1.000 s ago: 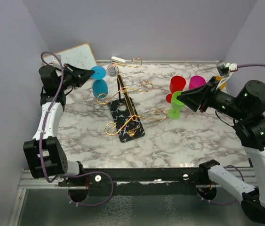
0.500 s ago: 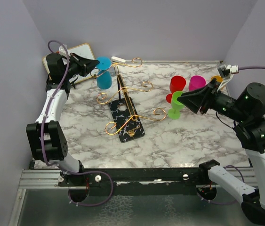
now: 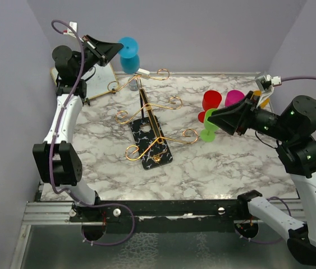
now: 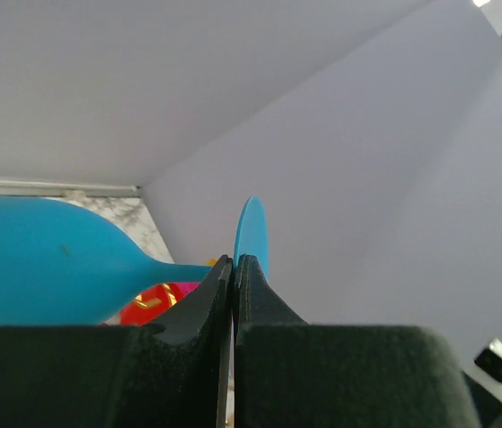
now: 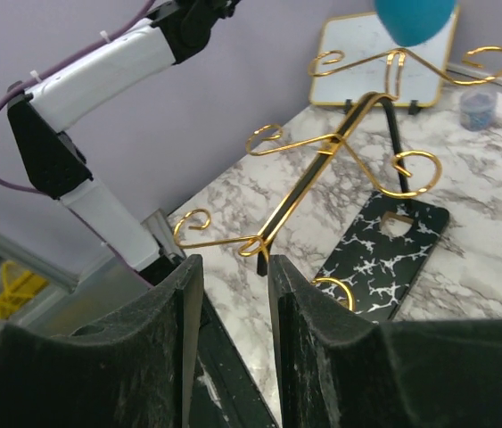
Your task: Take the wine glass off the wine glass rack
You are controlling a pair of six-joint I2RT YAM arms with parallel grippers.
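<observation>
Above the rack (image 3: 149, 126), left fingers (image 3: 108, 50) pinch the wine glass (image 3: 128, 51) stem

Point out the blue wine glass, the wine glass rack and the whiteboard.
blue wine glass (image 4: 45, 259): left wrist view, on its bowl.
wine glass rack (image 3: 141, 134): top external view, on its black speckled base.
whiteboard (image 5: 349, 37): right wrist view, on its white surface.
</observation>
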